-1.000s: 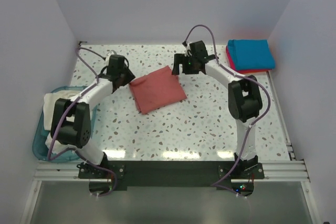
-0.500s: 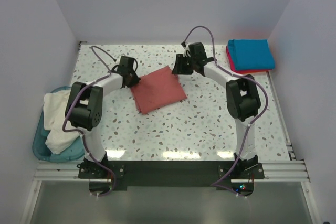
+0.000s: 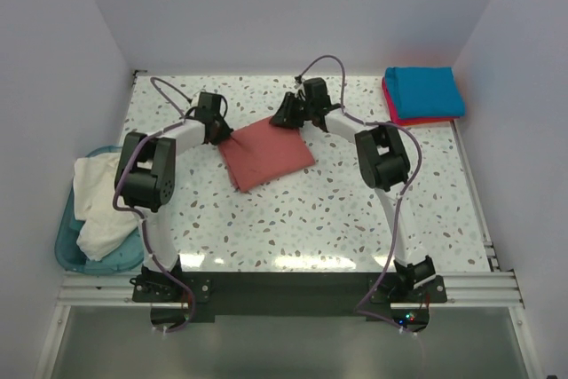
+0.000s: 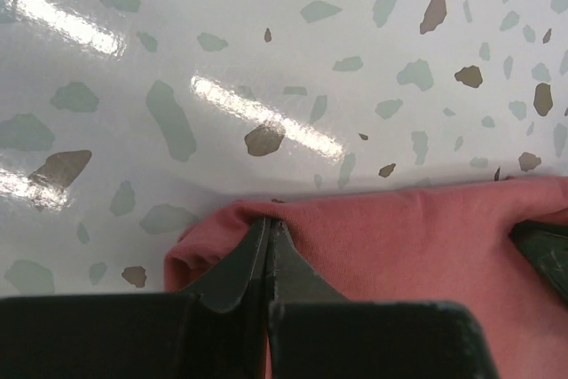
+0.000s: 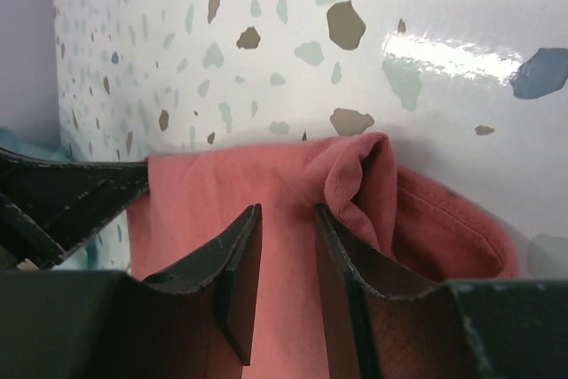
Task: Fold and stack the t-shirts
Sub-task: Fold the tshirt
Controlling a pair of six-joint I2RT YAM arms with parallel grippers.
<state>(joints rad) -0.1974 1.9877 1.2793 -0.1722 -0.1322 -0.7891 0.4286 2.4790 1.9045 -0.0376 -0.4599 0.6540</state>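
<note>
A folded brick-red t-shirt (image 3: pixel 266 155) lies mid-table, tilted. My left gripper (image 3: pixel 226 133) sits at its far left corner. In the left wrist view that gripper (image 4: pixel 269 224) is shut, with the bunched edge of the shirt (image 4: pixel 399 237) pinched at its tips. My right gripper (image 3: pixel 286 117) is at the shirt's far right corner. Its jaws (image 5: pixel 288 228) stand a narrow gap apart over the cloth (image 5: pixel 204 193), and a raised fold (image 5: pixel 359 175) lies against one finger. A teal-blue t-shirt (image 3: pixel 424 90) rests folded on a pinkish-red one (image 3: pixel 390 106) at the back right.
A cream-white t-shirt (image 3: pixel 96 201) lies crumpled in the light-blue bin (image 3: pixel 67 250) at the table's left edge. White walls close in the speckled table (image 3: pixel 293 219) on three sides. The arms' cables loop above the far side of the shirt.
Both grippers came down onto the brick-red shirt's far corners. The left one swung in from the left and shut on the edge. The right one's jaws narrowed.
</note>
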